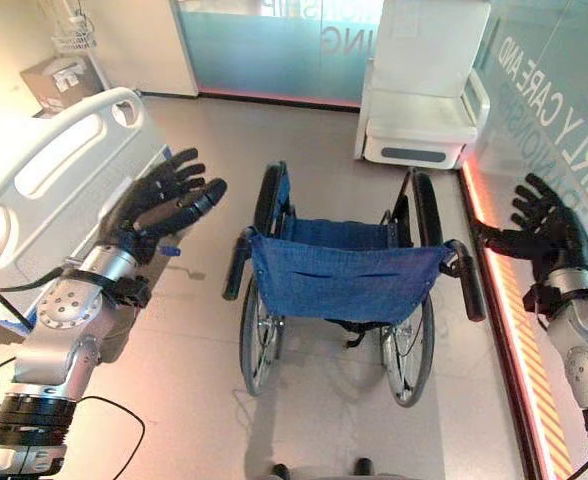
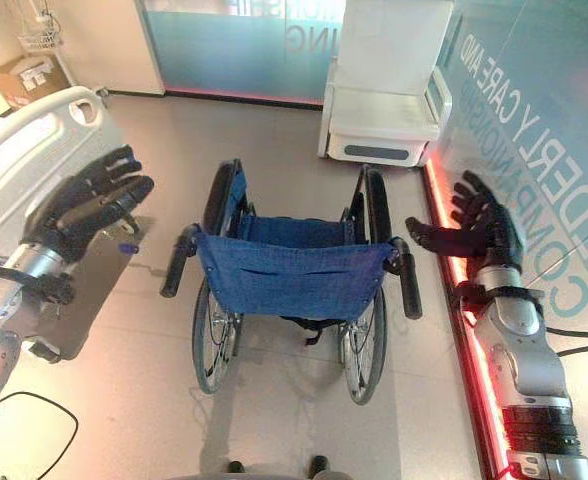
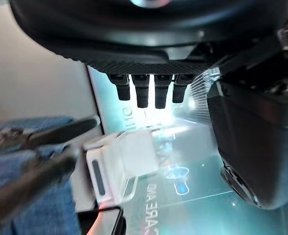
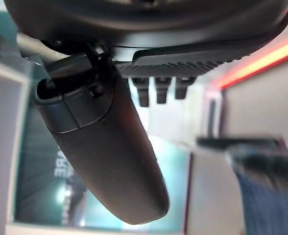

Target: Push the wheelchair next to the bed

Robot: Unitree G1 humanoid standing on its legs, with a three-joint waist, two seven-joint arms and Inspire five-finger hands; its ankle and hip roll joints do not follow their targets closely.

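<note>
Wheelchair (image 1: 344, 290) stands mid-floor, blue sling back (image 1: 346, 277) facing the camera, both push handles free. Bed (image 1: 49, 190), white with a moulded side rail, lies off the wheelchair's left side, apart from it. A white armchair (image 1: 424, 95) sits beyond the wheelchair against a frosted glass wall (image 2: 544, 150).

Eye views take in both arms at once. Left hand (image 1: 164, 200) is raised between bed rail and wheelchair, near the left push handle (image 1: 236, 265) but clear of it, fingers straight and spread, holding nothing. Right hand (image 2: 479, 232) is held up just beside the right push handle (image 2: 409, 275), thumb reaching toward it, fingers splayed, palm empty; contact cannot be told.

Left wrist view adds the armchair seen past straight fingertips (image 3: 149, 93), with blurred blue fabric to one side. Right wrist view shows the thumb (image 4: 105, 142) extended, fingertips uncurled, and the blue sling blurred beyond.
</note>
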